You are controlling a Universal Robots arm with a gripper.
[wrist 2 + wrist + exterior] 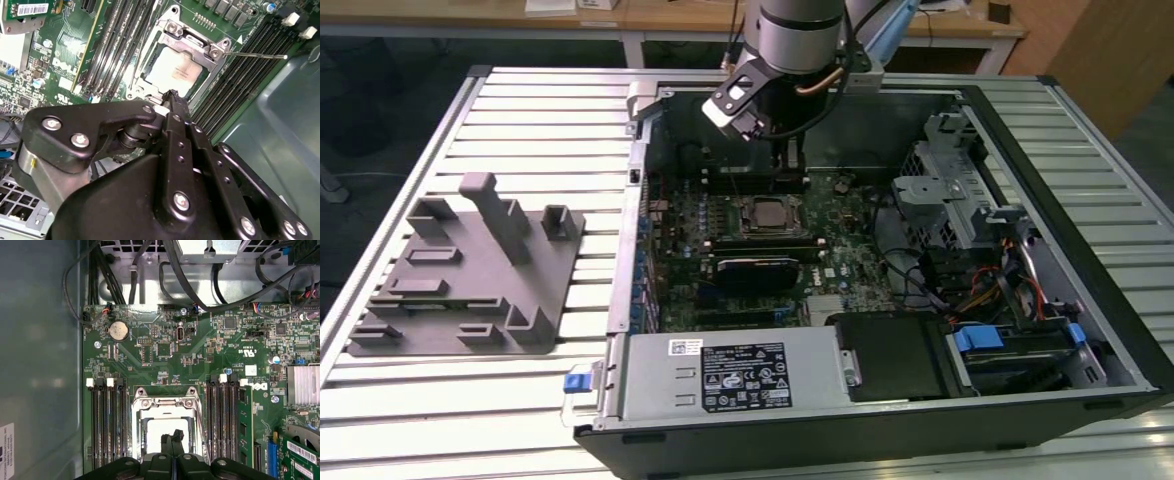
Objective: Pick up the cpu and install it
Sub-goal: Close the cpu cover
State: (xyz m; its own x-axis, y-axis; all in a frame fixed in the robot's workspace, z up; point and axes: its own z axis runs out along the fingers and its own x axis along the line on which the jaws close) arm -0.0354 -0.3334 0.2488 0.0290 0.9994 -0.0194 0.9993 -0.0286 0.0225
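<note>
Silvery-white metal sits right below my fingertips: the cpu [177, 72] lies flat in its socket on the green motherboard [165, 357], with the bare steel socket frame [192, 42] around it. My gripper [171, 96] hangs over the cpu's near edge, its two black fingers [167, 439] pressed together with nothing between them. I cannot tell whether the tips touch the chip or stop just short of it.

In both wrist views, rows of black memory slots [107, 425] run along either side of the socket, so they flank my gripper too. A thin metal lever [255, 55] reaches out from the socket frame across one bank of slots. Farther from my fingers on the board are a round coin cell [119, 331] and a finned heatsink [303, 385]. Past the board's far edge, black cables [175, 270] loop against the case wall.

In the exterior view my gripper [785, 166] reaches down into the open computer case [1107, 330], and the cpu [767, 212] lies in the middle of the board just beneath it. The boxed power supply [720, 375] sits in the case well apart from my fingers. A grey plastic fixture block [467, 270] rests outside the case on the slatted aluminium table [400, 400], far off toward the exterior view's left.
</note>
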